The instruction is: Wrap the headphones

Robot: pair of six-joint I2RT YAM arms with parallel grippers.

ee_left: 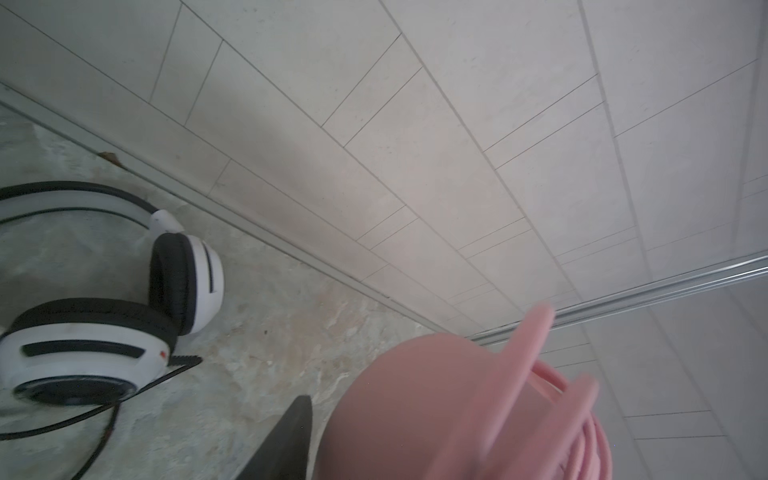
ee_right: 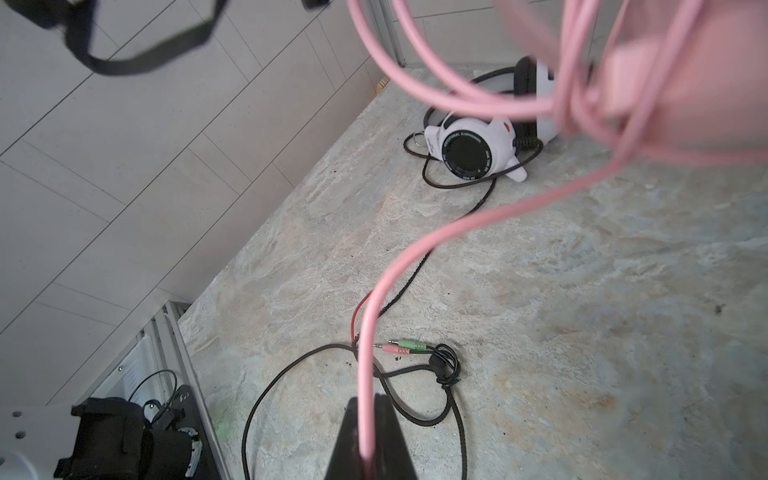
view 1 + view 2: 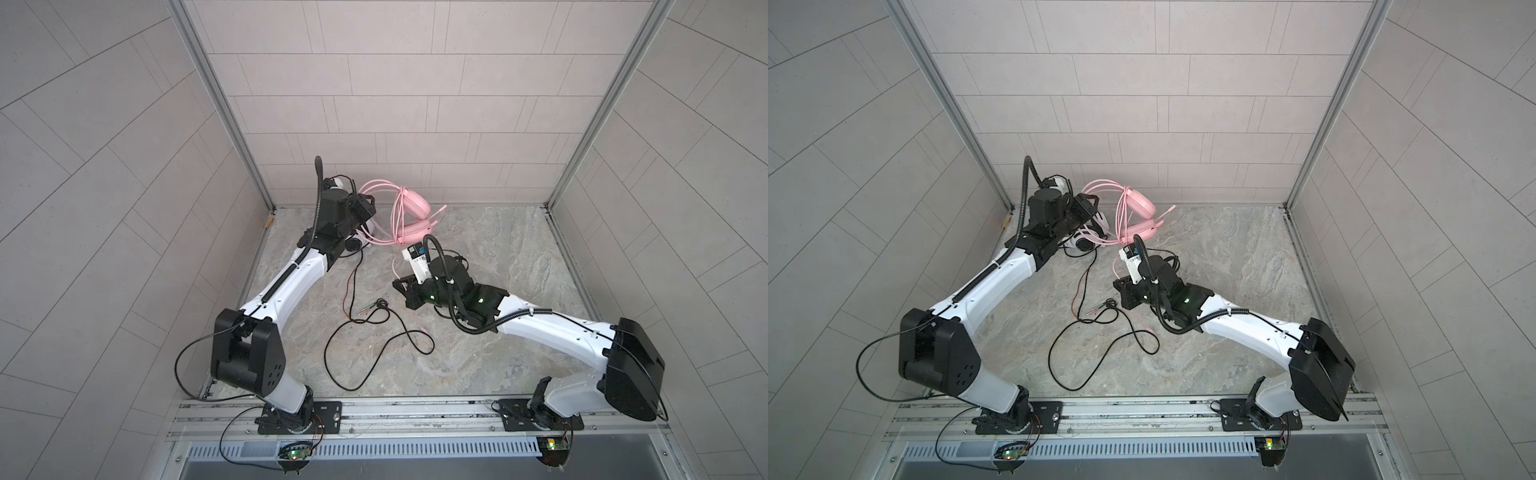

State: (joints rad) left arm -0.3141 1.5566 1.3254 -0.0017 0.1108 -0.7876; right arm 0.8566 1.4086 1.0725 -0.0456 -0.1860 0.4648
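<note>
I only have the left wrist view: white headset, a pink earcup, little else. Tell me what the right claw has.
Observer: The right claw is shut on the pink cable.
Operator: Report where that cable goes.
Observer: In both top views it rises from the claw to loops hanging around the pink headset.
Operator: Now give me the white one's lead.
Observer: The black cable of the white-and-black headset sprawls unwound across the table, and its green and pink plugs lie free.
</note>
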